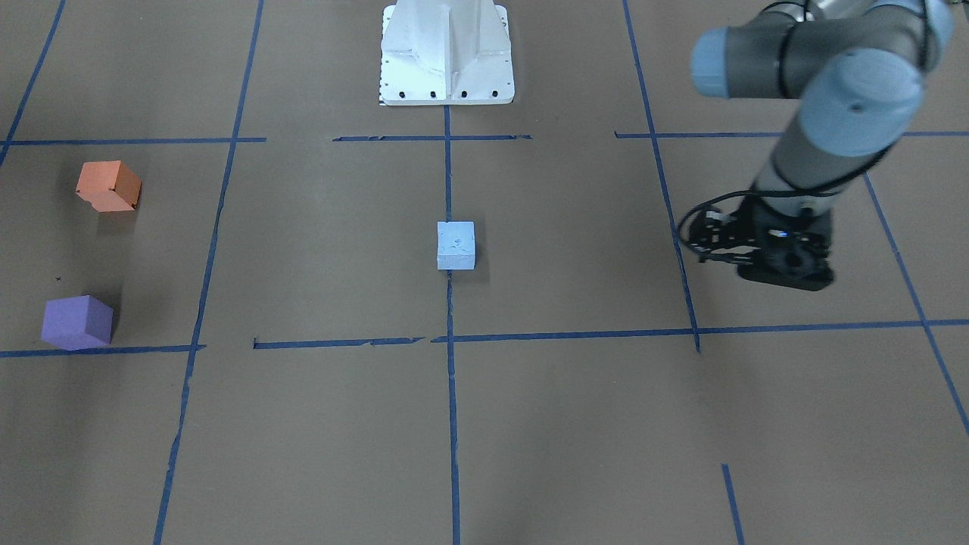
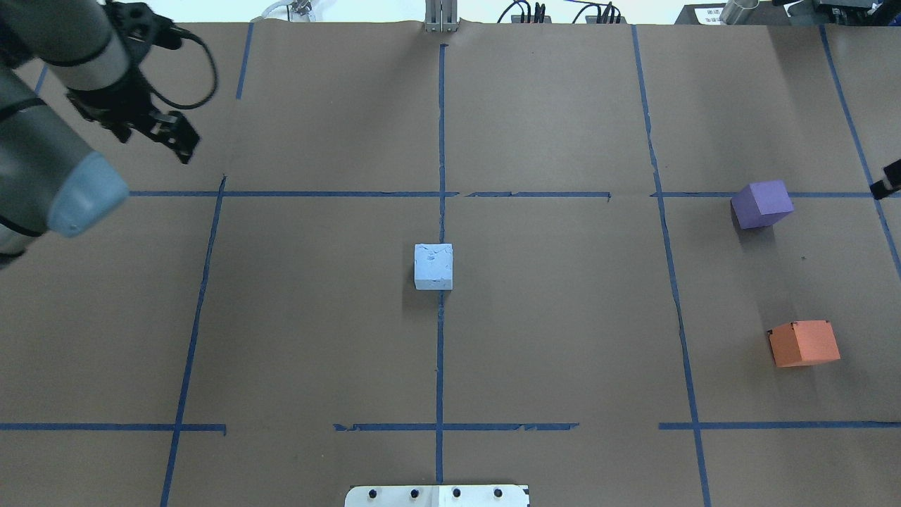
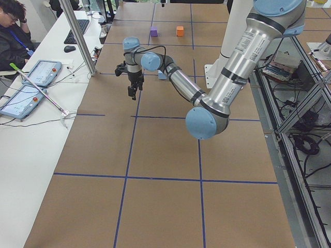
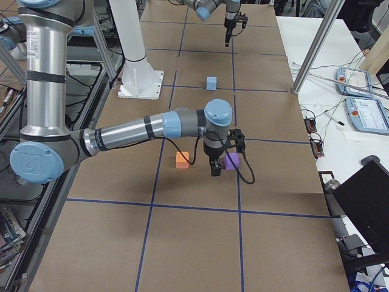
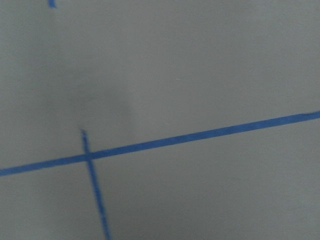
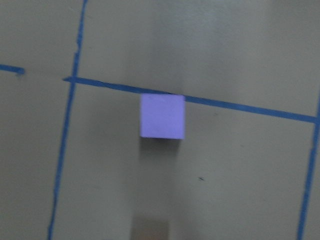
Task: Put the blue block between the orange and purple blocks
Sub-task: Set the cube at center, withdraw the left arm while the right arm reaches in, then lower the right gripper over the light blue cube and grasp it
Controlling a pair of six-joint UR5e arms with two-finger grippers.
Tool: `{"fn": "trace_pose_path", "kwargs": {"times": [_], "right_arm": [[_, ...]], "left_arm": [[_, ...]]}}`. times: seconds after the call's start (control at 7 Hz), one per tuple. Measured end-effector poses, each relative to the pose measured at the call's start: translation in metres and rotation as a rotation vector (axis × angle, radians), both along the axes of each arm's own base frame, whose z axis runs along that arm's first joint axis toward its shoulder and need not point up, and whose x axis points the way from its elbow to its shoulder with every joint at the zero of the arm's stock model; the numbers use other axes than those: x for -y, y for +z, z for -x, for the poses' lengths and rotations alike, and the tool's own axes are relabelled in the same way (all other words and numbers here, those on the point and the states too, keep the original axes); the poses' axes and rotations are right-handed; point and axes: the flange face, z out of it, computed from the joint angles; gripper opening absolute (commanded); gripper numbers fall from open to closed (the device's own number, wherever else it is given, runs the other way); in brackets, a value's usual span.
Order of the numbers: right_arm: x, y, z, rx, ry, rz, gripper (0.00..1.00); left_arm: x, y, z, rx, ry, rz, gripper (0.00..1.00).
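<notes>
The light blue block (image 1: 456, 244) sits alone at the table's centre on a blue tape line; it also shows in the overhead view (image 2: 433, 266). The orange block (image 2: 804, 343) and the purple block (image 2: 761, 204) sit apart on the robot's right side. My left gripper (image 2: 184, 144) hovers far from all blocks over the far left of the table, empty, its fingers open. My right gripper (image 4: 214, 170) hangs above the table by the purple block (image 4: 231, 160); only its tip shows in the overhead view (image 2: 885, 189). I cannot tell whether it is open or shut. The right wrist view shows the purple block (image 6: 162, 116) from above.
The white robot base (image 1: 447, 57) stands at the near middle edge. Blue tape lines (image 2: 440, 193) grid the brown paper. A side table with tablets (image 3: 39, 72), a metal pole (image 3: 77, 36) and a seated person (image 3: 13, 31) lie beyond the far edge.
</notes>
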Motion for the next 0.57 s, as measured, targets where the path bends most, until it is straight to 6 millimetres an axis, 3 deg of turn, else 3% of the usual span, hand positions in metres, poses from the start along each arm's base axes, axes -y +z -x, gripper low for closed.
{"fn": "trace_pose_path", "kwargs": {"times": [0.14,0.29,0.43,0.57], "right_arm": [[0.009,-0.042,0.053,0.013,0.006,0.018,1.00],[0.010,-0.089,0.119,0.013,0.014,0.032,1.00],[-0.001,-0.134,0.189,0.009,0.029,0.045,1.00],[-0.019,-0.172,0.250,0.009,0.055,0.060,1.00]], "left_arm": [[-0.001,0.061,0.087,-0.010,0.016,0.009,1.00],[-0.014,0.117,0.166,-0.021,-0.011,0.038,1.00],[-0.038,0.163,0.223,-0.026,-0.054,0.075,1.00],[-0.067,0.203,0.256,-0.029,-0.075,0.100,1.00]]}}
